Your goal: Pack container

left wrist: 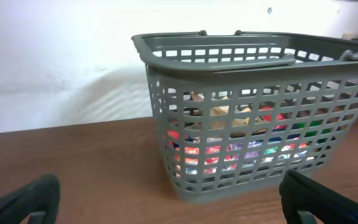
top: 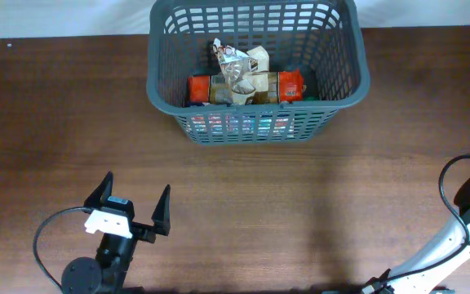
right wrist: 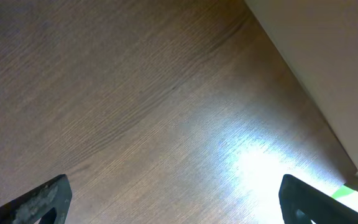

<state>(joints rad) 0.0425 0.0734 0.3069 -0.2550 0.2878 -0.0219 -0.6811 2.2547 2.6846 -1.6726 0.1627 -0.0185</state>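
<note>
The container [top: 150,65], a dark grey lattice basket, stands at the far middle of the brown table. Inside lie an orange-red packet [top: 206,88] and a crumpled silvery wrapper [top: 235,69], among other packets. In the left wrist view the container [left wrist: 216,65] stands ahead and to the right, colourful packets [left wrist: 229,152] showing through its slots. My left gripper [top: 135,194] [left wrist: 176,208] is open and empty near the front left edge, well short of the basket. My right gripper [right wrist: 179,205] is open over bare wood, holding nothing.
My right arm [top: 463,233] reaches in at the front right corner with a black cable looped above it; its fingers do not show from overhead. The table edge [right wrist: 303,93] runs close by on the right of the right wrist view. A white wall [left wrist: 55,56] rises behind the table.
</note>
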